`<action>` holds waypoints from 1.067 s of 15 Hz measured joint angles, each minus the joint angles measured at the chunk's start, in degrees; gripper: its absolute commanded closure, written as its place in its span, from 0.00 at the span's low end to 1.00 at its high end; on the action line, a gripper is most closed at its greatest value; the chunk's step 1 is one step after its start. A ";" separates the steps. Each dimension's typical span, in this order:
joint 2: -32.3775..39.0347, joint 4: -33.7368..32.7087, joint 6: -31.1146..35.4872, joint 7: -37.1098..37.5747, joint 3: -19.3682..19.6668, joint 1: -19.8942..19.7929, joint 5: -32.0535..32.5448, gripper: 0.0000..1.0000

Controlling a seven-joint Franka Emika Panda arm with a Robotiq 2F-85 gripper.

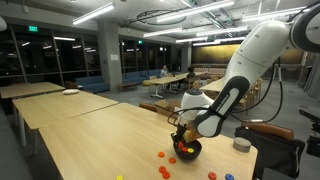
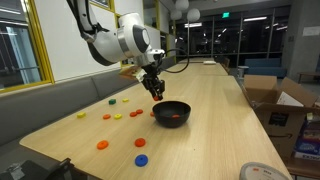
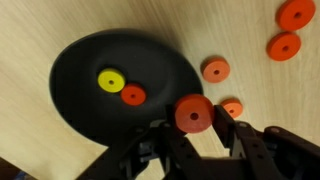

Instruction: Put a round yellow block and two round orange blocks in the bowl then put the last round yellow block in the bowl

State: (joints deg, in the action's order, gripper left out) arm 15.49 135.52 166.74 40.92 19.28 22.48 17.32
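Note:
The black bowl holds one round yellow block and one round orange block. My gripper is shut on a second round orange block and holds it just beside the bowl's rim, above the table. In both exterior views the gripper hangs over the far left edge of the bowl. A small yellow piece lies on the table beside the bowl.
More orange pieces lie on the wood by the bowl. Red, orange and blue pieces are scattered on the table. A small grey cylinder stands near the table edge. Cardboard boxes stand beside the table.

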 measured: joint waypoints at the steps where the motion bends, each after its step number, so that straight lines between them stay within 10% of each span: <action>1: -0.03 0.06 0.07 1.88 1.90 0.50 1.60 0.82; 2: 0.00 0.17 0.08 3.41 3.39 0.93 2.83 0.80; 4: 0.21 0.48 0.06 5.50 5.17 1.60 4.18 0.31; 8: 0.95 1.02 -0.05 7.01 5.45 2.26 4.25 0.03; 16: 1.16 1.31 -0.66 5.60 -5.14 0.31 2.52 0.00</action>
State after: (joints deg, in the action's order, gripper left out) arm 16.64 136.83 166.08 46.51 14.14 22.79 19.83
